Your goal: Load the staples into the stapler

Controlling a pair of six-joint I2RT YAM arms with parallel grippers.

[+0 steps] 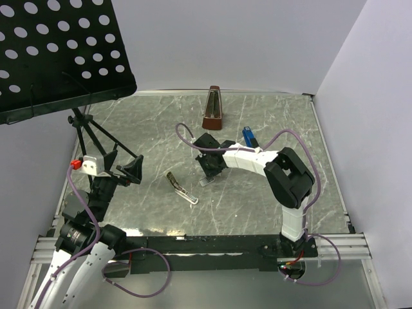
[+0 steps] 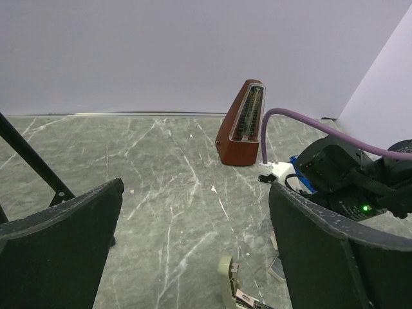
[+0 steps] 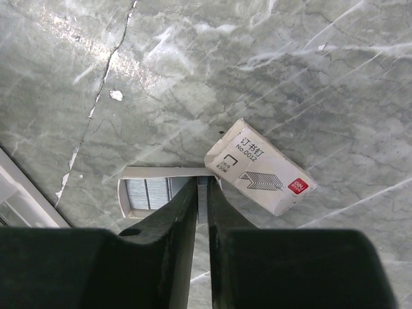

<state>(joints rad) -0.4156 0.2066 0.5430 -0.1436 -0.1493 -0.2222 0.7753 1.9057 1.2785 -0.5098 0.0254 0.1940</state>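
The staples box lies on the table in two parts in the right wrist view: the whitish sleeve with red print (image 3: 261, 166), and beside it the open tray (image 3: 145, 193) with silvery staple strips. My right gripper (image 3: 201, 188) is at the tray's right end, jaws pressed onto a thin grey staple strip (image 3: 202, 205). In the top view the right gripper (image 1: 209, 167) is at mid-table. The olive stapler (image 1: 182, 188) lies opened out flat just to its left; its end shows in the left wrist view (image 2: 233, 283). My left gripper (image 1: 131, 171) (image 2: 193, 225) is wide open and empty, left of the stapler.
A blue stapler (image 1: 248, 137) lies behind the right arm. A brown metronome (image 1: 214, 108) (image 2: 241, 122) stands at the back. A black music stand (image 1: 58, 51) overhangs the left, its tripod legs (image 1: 96, 135) on the table near the left arm.
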